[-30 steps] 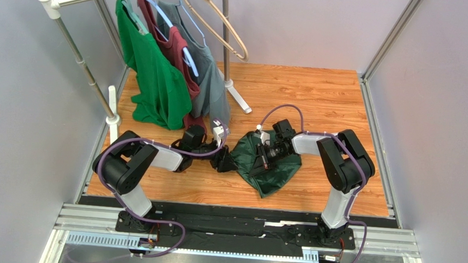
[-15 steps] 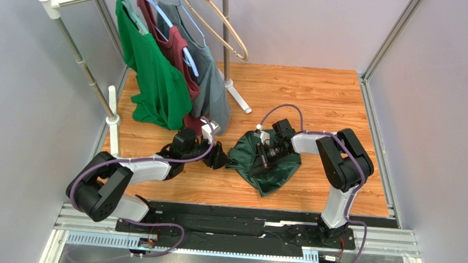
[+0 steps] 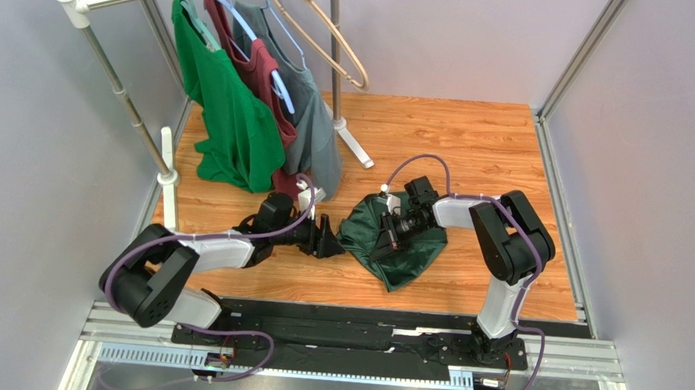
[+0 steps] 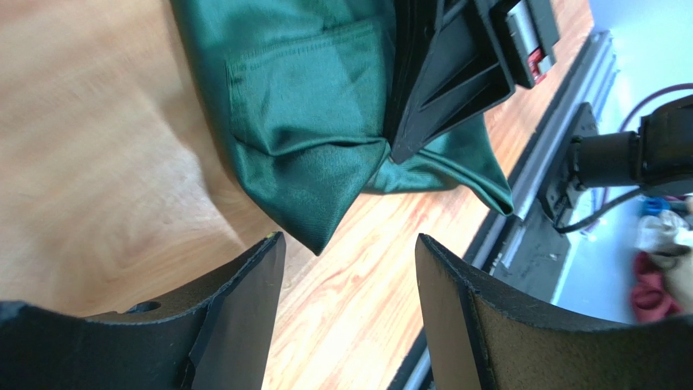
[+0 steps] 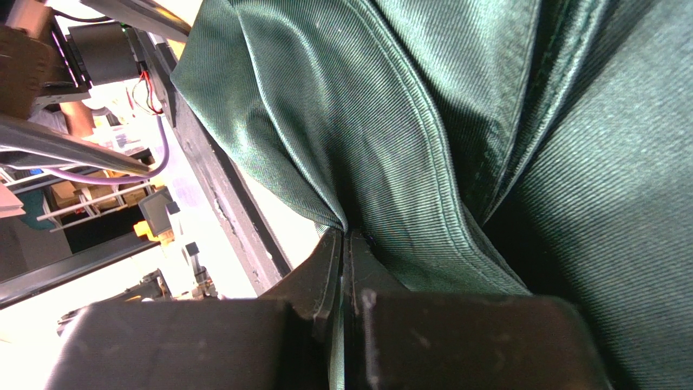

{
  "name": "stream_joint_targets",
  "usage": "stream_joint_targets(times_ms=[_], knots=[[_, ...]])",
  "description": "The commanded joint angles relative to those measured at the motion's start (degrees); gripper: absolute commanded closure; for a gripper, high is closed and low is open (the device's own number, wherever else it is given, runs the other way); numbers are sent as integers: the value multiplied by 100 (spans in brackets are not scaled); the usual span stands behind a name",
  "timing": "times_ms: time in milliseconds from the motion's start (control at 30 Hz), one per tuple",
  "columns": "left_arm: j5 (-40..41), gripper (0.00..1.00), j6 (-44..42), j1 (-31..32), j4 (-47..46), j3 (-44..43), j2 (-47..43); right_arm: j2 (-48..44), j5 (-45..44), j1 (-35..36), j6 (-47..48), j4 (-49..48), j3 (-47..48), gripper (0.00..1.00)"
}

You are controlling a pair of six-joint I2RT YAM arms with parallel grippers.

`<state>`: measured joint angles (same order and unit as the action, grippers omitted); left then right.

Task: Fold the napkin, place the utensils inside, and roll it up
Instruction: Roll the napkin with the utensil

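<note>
Dark napkin [image 4: 309,122] corner just ahead of left end effector [image 4: 350,244]

The napkin [image 3: 395,252] lies bunched on the table [image 3: 472,139], near its middle and toward the near edge. The right gripper [image 3: 390,234] sits on top of it, reaching in from the right, a fold pinched between its fingers. The left gripper [image 3: 328,241] sits just left of the napkin, the cloth's left corner pointing into the gap between its fingers, not touching them. Behind the left arm, far left, stands the clothes rack [image 3: 113,81], with shirts [image 3: 238,116] hanging from its rail.
</note>
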<state>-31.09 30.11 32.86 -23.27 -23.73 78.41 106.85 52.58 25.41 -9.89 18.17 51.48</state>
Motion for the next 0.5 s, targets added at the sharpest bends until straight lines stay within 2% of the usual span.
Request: stream_joint_targets(times_ms=[0, 167, 467], knots=[[-468, 31, 478, 1, -433, -53, 419, -76, -116, -45, 13, -16, 125, 100], [-415, 30, 531, 10, -371, -115, 517, -85, -142, -18, 31, -16, 125, 100], [-802, 30, 1322, 10, -1697, -185, 1088, -32, -195, -18, 49, 2, 134, 100]])
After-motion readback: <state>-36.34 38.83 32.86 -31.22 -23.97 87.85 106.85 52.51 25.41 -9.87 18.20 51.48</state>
